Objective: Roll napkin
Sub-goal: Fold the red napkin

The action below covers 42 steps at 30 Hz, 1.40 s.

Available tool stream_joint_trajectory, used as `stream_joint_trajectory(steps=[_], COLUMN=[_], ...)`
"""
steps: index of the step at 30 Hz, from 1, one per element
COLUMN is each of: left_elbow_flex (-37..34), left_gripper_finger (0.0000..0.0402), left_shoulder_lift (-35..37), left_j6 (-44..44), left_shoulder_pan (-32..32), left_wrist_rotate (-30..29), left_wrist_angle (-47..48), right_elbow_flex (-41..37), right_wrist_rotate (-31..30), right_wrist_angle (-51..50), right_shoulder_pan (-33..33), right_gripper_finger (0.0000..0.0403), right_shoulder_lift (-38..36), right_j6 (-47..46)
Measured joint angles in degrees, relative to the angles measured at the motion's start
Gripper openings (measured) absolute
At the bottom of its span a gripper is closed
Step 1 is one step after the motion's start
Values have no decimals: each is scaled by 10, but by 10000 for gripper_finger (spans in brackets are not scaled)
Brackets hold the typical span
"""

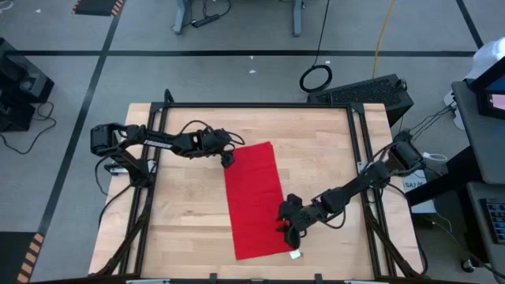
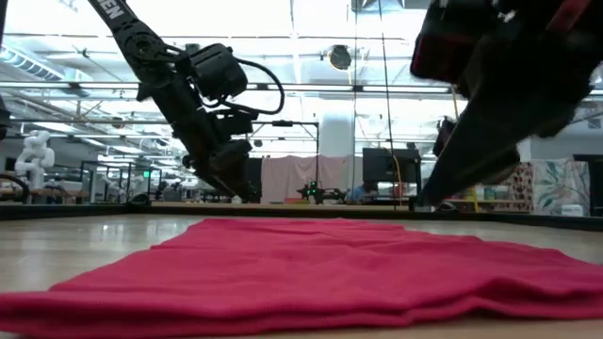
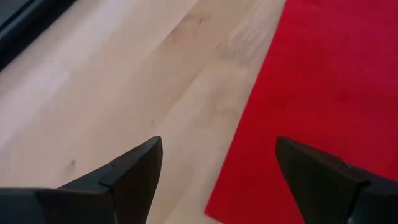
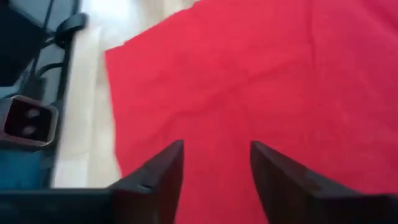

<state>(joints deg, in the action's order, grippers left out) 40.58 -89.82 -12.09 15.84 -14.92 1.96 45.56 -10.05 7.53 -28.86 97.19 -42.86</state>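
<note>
While the napkin (image 1: 256, 200) lies spread flat on the wooden bench (image 1: 173, 221) as a long folded strip, running from near the middle of the bench toward its near edge, no part of it is rolled yet: the low view shows only a low, layered red sheet with soft folds at its near edge and no coil anywhere. A small white tag (image 1: 295, 254) shows at the near right corner. The left end effector (image 1: 227, 160) hovers at the far left corner of the cloth with its fingers spread wide, one over bare wood and the other over the red fabric, gripping nothing. The right end effector (image 1: 286, 227) sits low over the near right part of the napkin, its fingers parted with red cloth showing in the gap between them, and nothing pinched as far as the wrist view shows. By my reading, the preparatory flattening or folding looks finished, while the rolling itself remains wholly to be done, most likely starting from one short end.
</note>
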Motion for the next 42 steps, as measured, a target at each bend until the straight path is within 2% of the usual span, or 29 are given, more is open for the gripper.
stream_joint_trajectory(steps=[3,5,9,13,16,18,27,32,42], left_elbow_flex=[0,0,0,0,0,0,0,0,0], left_gripper_finger=[317,317,317,317,317,317,317,317,317], left_shoulder_lift=[0,0,0,0,0,0,0,0,0], left_j6=[9,8,4,-10,-7,-8,-64,-82,-100], left_shoulder_pan=[2,9,26,36,32,27,23,5,-22], left_wrist_rotate=[-3,-12,-15,14,74,81,30,28,8], left_wrist_angle=[3,9,26,42,44,44,74,76,76], right_elbow_flex=[0,0,0,0,0,0,-35,-49,-50], right_wrist_rotate=[-18,-66,-175,-233,-241,-242,-244,-244,-244], right_wrist_angle=[-42,-77,-135,-135,-131,-134,-118,-120,-64], right_shoulder_pan=[4,6,13,21,27,30,25,26,26], right_gripper_finger=[217,230,237,237,237,237,237,237,237], right_shoulder_lift=[-35,-62,-98,-107,-103,-102,-102,-102,-102], right_j6=[22,33,62,122,153,160,123,92,120])
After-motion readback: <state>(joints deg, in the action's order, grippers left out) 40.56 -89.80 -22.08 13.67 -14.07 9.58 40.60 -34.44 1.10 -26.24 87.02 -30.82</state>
